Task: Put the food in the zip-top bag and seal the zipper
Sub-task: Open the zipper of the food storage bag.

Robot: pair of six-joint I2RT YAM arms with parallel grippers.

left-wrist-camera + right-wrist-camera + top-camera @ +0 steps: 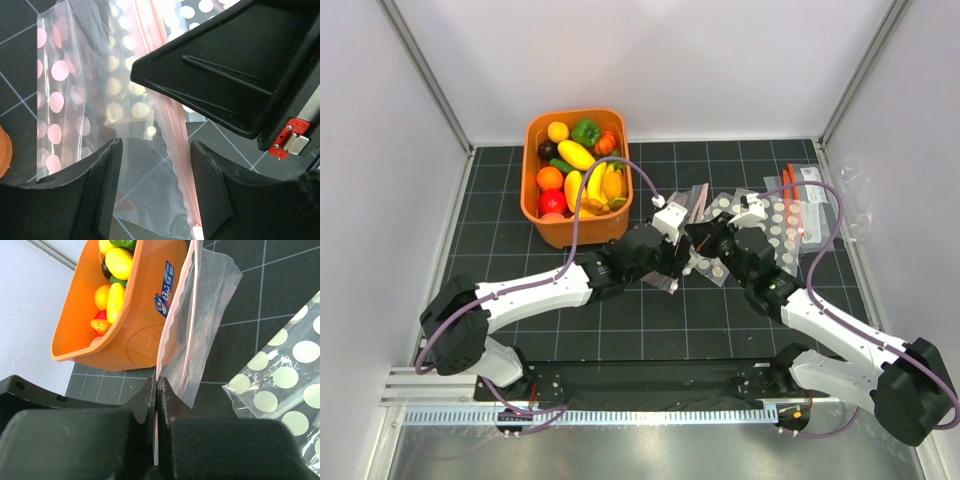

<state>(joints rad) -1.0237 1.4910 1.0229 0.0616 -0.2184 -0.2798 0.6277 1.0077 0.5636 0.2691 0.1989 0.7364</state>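
The zip-top bag [695,203] hangs between my two grippers, right of the orange bin. My right gripper [157,382] is shut on the zipper [171,315], the pale pink strip at the mouth of the bag [210,300]. My left gripper [156,146] is open, with the clear bag [145,185] and its pink zipper [175,135] between the fingers, untouched. One finger of the right gripper [225,75] shows close above. In the top view the left gripper [672,236] and right gripper [706,238] nearly meet. The food [578,165] lies in the bin; it also shows in the right wrist view [117,265].
The orange bin [575,228] stands at the back left, close to the bag [135,335]. White-polka-dotted bags [775,225] lie to the right [285,375] and behind the clear bag [52,100]. Small bags with red-orange strips [795,195] lie at the far right.
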